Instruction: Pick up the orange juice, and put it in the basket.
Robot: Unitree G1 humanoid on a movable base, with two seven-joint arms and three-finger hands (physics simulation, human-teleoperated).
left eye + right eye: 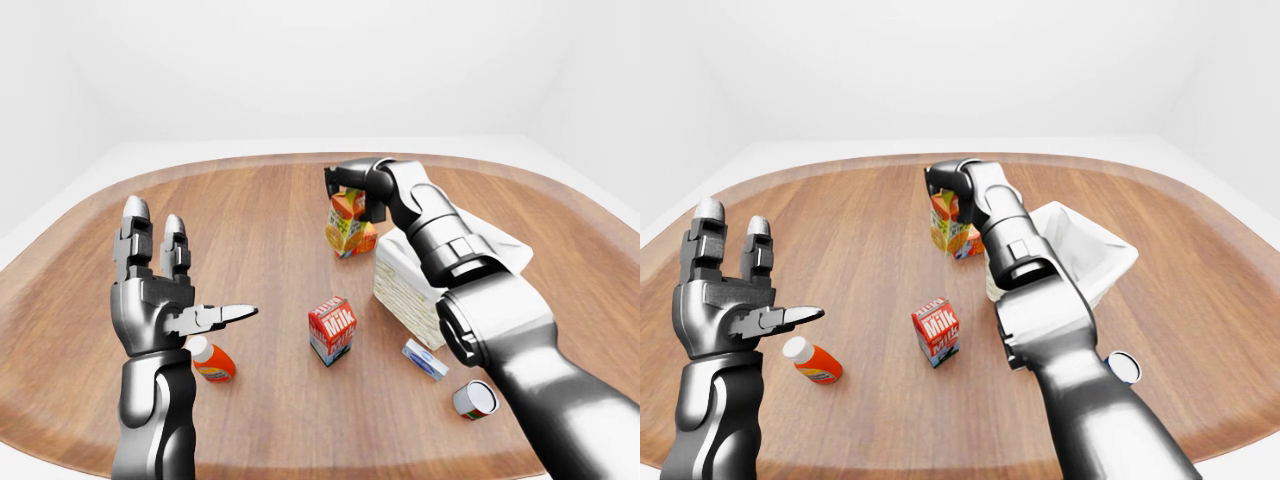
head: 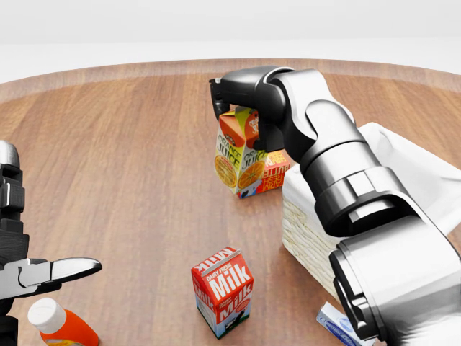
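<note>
Orange juice carton point(image 2: 241, 162) is seen at roughly 12 o'clock from the middle of the head view, tipped a bit, with its gable top tucked under the right hand point(image 2: 238, 97). The fingers look wrapped over the top of the carton, so it's counted as gripped, though the contact on the hidden side can't be checked. Whether the carton's base is off the wooden surface point(image 2: 130, 158) can't be told for sure from these views.

The basket point(image 2: 403, 180), white-lined with a woven wall, sits at about 3 o'clock from the carton, just beside it. For the step in hand, the grip probably ought to be kept firm while the carton is raised high enough that its bottom clears the basket rim, then carried across toward 3 o'clock and lowered inside before anything is released. A tilted carton held only by its top could swing or slip, so a slow lift is likely safer.

The left hand point(image 1: 165, 300) is held up at 8 o'clock in the left-eye view, fingers spread wide, holding nothing.

Counted up: one orange juice carton, one milk carton point(image 2: 222, 290), one butter carton, one orange bottle with a white cap point(image 2: 61, 326), one small blue-and-white box point(image 1: 425, 359), one can lying on its side point(image 1: 476, 400), one basket, two hands.
</note>
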